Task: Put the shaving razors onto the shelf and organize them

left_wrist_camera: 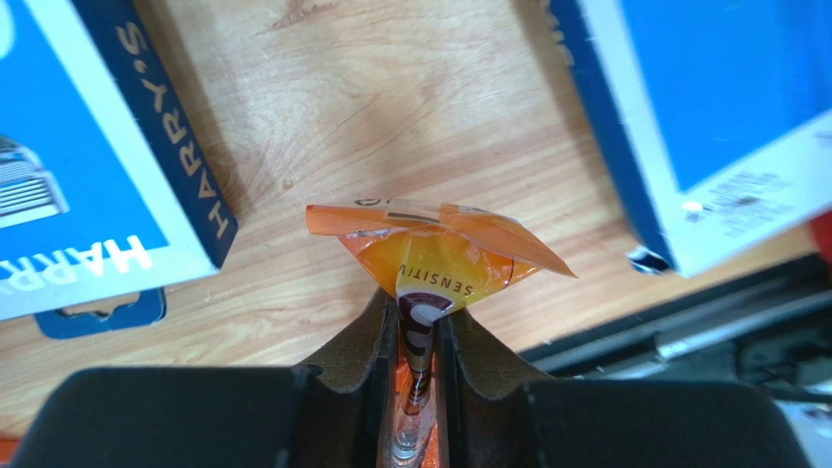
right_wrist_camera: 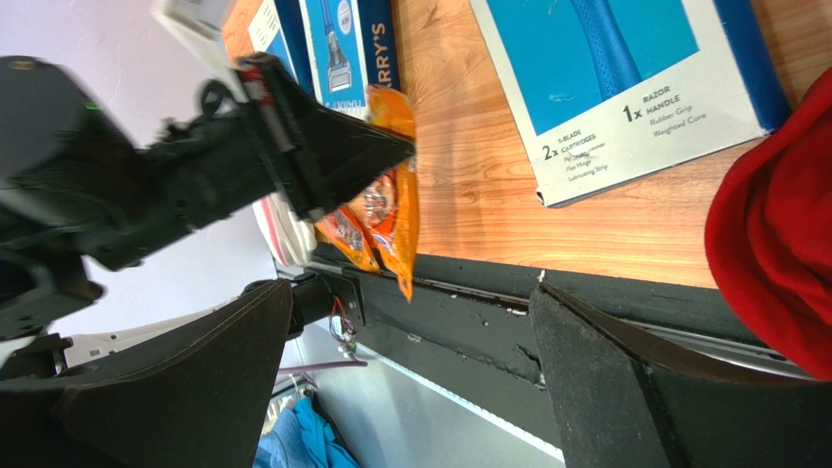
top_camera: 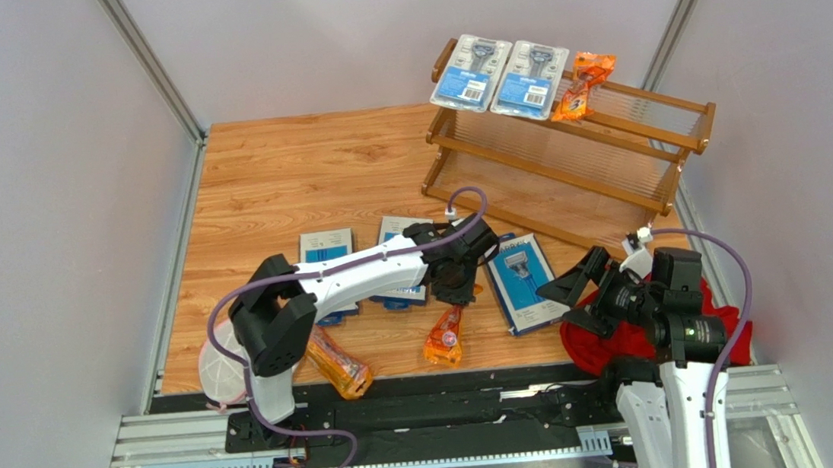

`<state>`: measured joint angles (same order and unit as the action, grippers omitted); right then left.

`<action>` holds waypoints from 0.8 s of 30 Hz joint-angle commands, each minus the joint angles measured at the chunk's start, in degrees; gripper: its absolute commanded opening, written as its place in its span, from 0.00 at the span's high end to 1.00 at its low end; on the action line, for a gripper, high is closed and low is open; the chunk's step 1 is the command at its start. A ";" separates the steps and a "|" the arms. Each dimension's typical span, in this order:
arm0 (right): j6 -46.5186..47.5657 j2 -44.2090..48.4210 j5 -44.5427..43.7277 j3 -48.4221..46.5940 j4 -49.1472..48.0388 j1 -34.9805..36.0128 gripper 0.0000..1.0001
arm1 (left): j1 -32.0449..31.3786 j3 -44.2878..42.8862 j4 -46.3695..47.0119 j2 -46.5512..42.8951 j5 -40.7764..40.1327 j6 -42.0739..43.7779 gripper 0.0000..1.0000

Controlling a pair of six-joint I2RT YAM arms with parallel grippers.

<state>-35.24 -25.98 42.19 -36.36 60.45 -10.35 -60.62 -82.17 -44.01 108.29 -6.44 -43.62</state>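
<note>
My left gripper (left_wrist_camera: 418, 327) is shut on the top end of a long orange razor bag (left_wrist_camera: 430, 253), just above the wooden table. From above, that bag (top_camera: 444, 337) trails from the left gripper (top_camera: 456, 288) toward the near edge. A second orange bag (top_camera: 338, 364) lies by the left arm's base. Flat blue razor boxes (top_camera: 523, 281) (top_camera: 325, 246) lie around the gripper. The shelf (top_camera: 609, 158) stands at the back right, with two blister packs (top_camera: 471, 71) (top_camera: 529, 80) and an orange bag (top_camera: 582, 83) on its top tier. My right gripper (top_camera: 577, 279) hangs open and holds nothing.
A red cloth (top_camera: 638, 341) is bunched under the right arm at the near right. Grey walls close in the table on the left, back and right. A black rail (top_camera: 460, 396) runs along the near edge. The shelf's lower tier (top_camera: 549, 193) holds nothing.
</note>
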 commanded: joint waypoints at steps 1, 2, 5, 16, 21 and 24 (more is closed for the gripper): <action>-2.37 0.58 1.14 -0.47 -2.69 2.43 0.04 | 1.03 -1.76 1.12 -5.89 2.39 -1.03 0.82; -3.24 0.40 0.53 -0.55 -3.14 3.14 0.04 | 1.29 -1.94 1.03 -6.33 3.09 -1.12 0.82; -5.27 -0.12 -1.84 -0.56 -5.59 6.91 0.05 | 1.82 -3.08 0.85 -7.48 4.32 -1.38 0.82; -21.44 -8.98 -25.57 -0.99 -23.00 42.94 0.07 | 2.70 -7.12 0.50 -10.02 8.10 -2.35 0.82; -23.29 -15.32 -31.38 -1.17 -30.28 50.24 0.11 | 2.88 -6.69 1.47 -11.35 10.12 -3.14 0.82; -23.29 -19.28 -34.80 -2.05 -32.83 53.49 0.12 | 3.05 -5.46 3.14 -12.75 12.06 -4.19 0.82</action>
<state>-56.34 -42.30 15.27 -36.36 36.03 39.48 -58.00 -87.07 -43.70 99.20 2.22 -45.98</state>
